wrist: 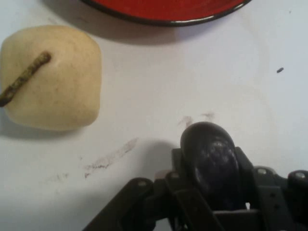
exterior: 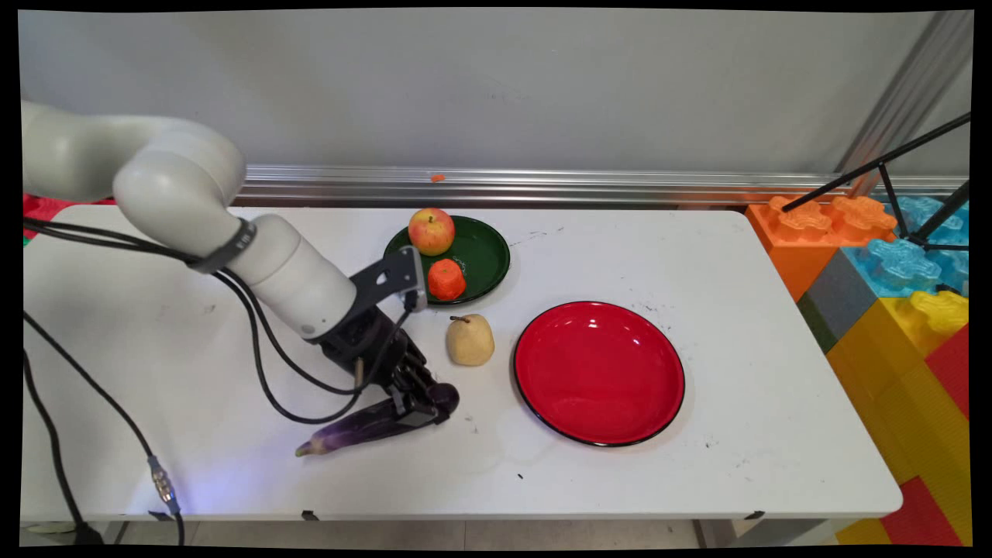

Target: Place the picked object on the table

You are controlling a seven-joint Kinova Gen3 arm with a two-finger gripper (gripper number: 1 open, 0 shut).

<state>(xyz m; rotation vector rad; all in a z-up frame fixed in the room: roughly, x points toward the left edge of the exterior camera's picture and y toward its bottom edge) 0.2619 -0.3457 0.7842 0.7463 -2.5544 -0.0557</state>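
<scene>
Black fingers of the gripper (exterior: 418, 409) are pressing in on both sides of a dark purple eggplant (exterior: 364, 431), so the jaws are standing clamped on it, parted only by the vegetable's own thickness. In the hand view the gripper (wrist: 211, 192) is cradling the eggplant (wrist: 211, 163), whose rounded glossy end is poking out past the linkage toward the table (wrist: 202, 82). From the main view, the eggplant is lying low on the white table (exterior: 697, 256), its long body trailing away to the left of the gripper and tapering to a paler, greenish-brown stem tip, while its fat dark end is sitting just at the fingers. Whether it is resting on the table or being held slightly off it cannot be told.

Just beyond the gripper and a little to its right, a pale tan pear (exterior: 470, 340) is sitting on the table with its brown stem showing; the hand view is showing the same pear (wrist: 50, 77) apart from the fingers. Farther back, a green plate (exterior: 488, 256) is carrying a red-yellow apple (exterior: 431, 230) and a small orange-red fruit (exterior: 446, 279). To the right of the gripper, near but not touching, a red plate (exterior: 599, 373) with a dark rim is lying flat; its edge (wrist: 168, 12) is showing in the hand view. Well off to the right, big coloured building blocks (exterior: 891, 310) are standing beside the table.
</scene>
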